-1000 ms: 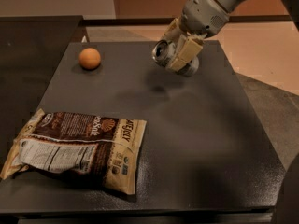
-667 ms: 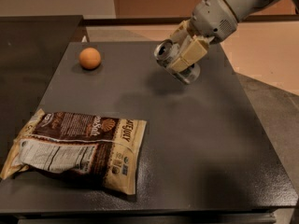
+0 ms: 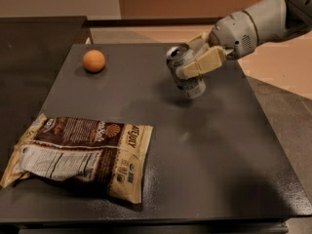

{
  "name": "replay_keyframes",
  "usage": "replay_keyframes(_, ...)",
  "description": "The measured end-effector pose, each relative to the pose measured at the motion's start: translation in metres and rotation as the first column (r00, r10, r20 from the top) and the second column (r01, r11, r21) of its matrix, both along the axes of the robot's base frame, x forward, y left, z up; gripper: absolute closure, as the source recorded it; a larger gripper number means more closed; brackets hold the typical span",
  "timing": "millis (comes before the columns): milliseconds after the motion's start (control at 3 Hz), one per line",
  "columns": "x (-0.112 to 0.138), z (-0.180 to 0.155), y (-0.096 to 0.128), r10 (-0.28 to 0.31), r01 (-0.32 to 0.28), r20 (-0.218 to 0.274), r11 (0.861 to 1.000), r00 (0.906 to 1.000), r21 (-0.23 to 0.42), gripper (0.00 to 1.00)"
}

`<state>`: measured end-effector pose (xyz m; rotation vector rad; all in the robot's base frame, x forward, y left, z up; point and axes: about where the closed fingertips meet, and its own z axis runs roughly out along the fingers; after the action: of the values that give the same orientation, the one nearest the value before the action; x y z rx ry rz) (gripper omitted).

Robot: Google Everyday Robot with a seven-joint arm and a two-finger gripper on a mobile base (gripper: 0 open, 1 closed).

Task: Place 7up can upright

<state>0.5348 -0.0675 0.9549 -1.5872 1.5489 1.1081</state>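
A: Three things on the tabletop?
B: Two rest there: orange ball far left, snack bag front left. The 7up can is tilted, clamped in the hand, just right of centre.

A table held a ball and a bag. The ball sat on it at the back left. The bag lay flat at the front left, well apart from the ball. Toward the back, right of centre, the gripper came in from the arm at the right and clasped the can, one finger before it and one behind. The can was tilted, its top leaning left. Whether its base touched the table could not be told.
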Motion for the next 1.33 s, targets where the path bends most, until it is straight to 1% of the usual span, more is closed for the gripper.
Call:
replay_keyframes(333, -0.001, 0.001, 0.002, -0.010, 0.014, -0.030, 0.993, 0.9995, 0.121, 1.00)
replay_keyframes(667, -0.001, -0.004, 0.003, -0.006, 0.013, -0.037, 0.980, 0.9993, 0.199, 1.00)
replay_keyframes(1333, 0.000, -0.015, 0.000, 0.005, -0.003, -0.008, 0.958, 1.0000, 0.287, 1.00)
